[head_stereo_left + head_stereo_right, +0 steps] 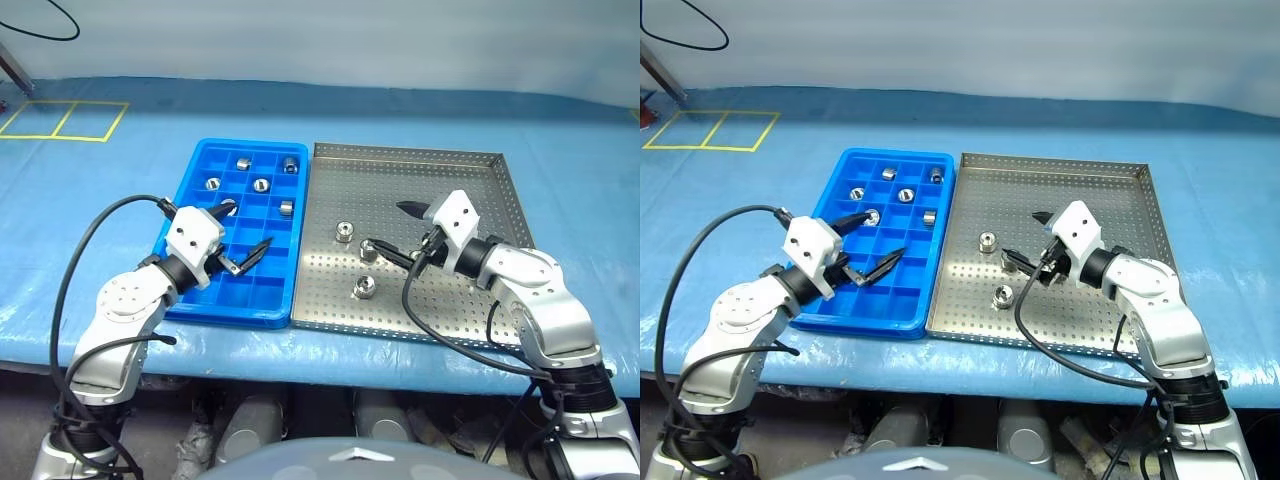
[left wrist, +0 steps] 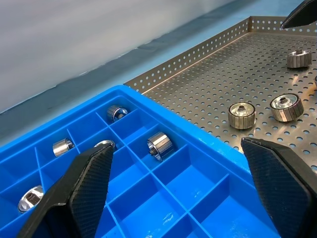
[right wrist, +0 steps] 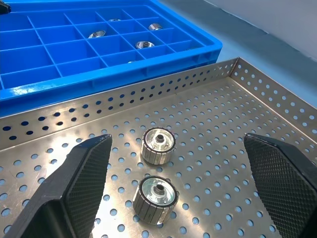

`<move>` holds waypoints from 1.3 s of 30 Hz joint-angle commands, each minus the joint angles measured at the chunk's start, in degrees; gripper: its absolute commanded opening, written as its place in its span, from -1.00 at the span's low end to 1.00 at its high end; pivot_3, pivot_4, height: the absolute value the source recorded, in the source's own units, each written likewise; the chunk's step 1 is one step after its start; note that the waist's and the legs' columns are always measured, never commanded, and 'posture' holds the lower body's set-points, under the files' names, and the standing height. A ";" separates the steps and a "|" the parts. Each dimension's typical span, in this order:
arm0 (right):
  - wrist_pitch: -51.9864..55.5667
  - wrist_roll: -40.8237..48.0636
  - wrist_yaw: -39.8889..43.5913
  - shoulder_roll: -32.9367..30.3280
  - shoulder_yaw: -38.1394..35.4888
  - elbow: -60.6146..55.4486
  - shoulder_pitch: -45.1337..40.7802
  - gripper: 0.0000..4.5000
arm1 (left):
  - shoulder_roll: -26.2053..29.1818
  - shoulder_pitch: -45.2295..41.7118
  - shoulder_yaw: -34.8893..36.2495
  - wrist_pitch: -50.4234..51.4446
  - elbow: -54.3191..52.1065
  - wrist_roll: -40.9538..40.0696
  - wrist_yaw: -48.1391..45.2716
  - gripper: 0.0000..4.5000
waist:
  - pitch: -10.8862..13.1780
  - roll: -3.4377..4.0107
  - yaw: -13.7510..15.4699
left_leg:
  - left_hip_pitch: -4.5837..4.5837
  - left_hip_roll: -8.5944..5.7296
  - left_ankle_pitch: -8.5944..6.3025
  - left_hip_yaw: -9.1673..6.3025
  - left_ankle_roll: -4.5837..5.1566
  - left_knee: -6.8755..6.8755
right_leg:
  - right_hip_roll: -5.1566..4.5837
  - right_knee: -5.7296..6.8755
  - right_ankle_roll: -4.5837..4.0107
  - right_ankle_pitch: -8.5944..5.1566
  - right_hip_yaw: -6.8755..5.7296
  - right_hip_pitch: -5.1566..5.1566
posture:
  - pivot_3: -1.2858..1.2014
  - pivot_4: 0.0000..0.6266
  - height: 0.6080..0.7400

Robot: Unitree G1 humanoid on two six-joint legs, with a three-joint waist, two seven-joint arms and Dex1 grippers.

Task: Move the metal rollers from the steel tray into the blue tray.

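**While both tools hang open, at least four rollers wait in steel tray**

Since neither tool holds anything, this looks like the gap between transfers. Left tool [image 1: 240, 232] hovers over the blue tray [image 1: 205, 300], jaws wide apart, empty — prob. just positioned above the grid compartments. Right tool [image 1: 392, 230] sits over the steel tray [image 1: 470, 320], jaws spread, aimed at the rollers, likely lining up the next pick.

Steel tray, on the counter [image 1: 80, 220] toward its near edge, right of the blue tray w/ rims almost touching: at least four metal rollers [image 1: 344, 232] left, standing upright on the perforated floor, mostly grouped in the half next to the blue tray, apart from each other.

Blue tray: six rollers, one per compartment, all in far-end rows; near rows empty, so plenty of room remains.
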 commanded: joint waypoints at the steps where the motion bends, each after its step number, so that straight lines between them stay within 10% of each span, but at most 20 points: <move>1: -0.60 0.70 0.14 0.15 -0.02 -1.24 -0.75 0.98 | 0.08 -0.48 0.55 -0.73 -2.12 -0.66 -0.12 1.00 | 0.00 0.00 -0.01 | 0.00 0.00 0.00 0.00 0.00 0.00 | -0.01 0.00 0.00 0.00 0.00 0.00 | -0.10 -0.52 1.00; 21: 0.05 1.09 0.78 -1.04 -0.26 -3.07 1.89 0.98 | -1.83 -7.22 -5.73 -1.43 1.53 0.03 -2.69 1.00 | 0.03 -0.05 -0.10 | 0.01 0.00 0.00 0.01 -0.01 0.02 | 0.01 -0.01 0.00 0.00 -0.01 0.03 | -0.14 -0.52 1.00; 39: -0.36 1.29 -6.12 0.15 -5.12 -11.61 13.39 0.98 | -10.93 -34.02 -19.20 -5.16 36.34 11.68 -5.74 1.00 | 0.04 -0.06 -6.64 | -0.02 -0.02 -0.04 0.08 0.08 0.11 | 0.02 -0.05 0.17 -0.01 0.03 0.07 | -0.30 -0.52 1.00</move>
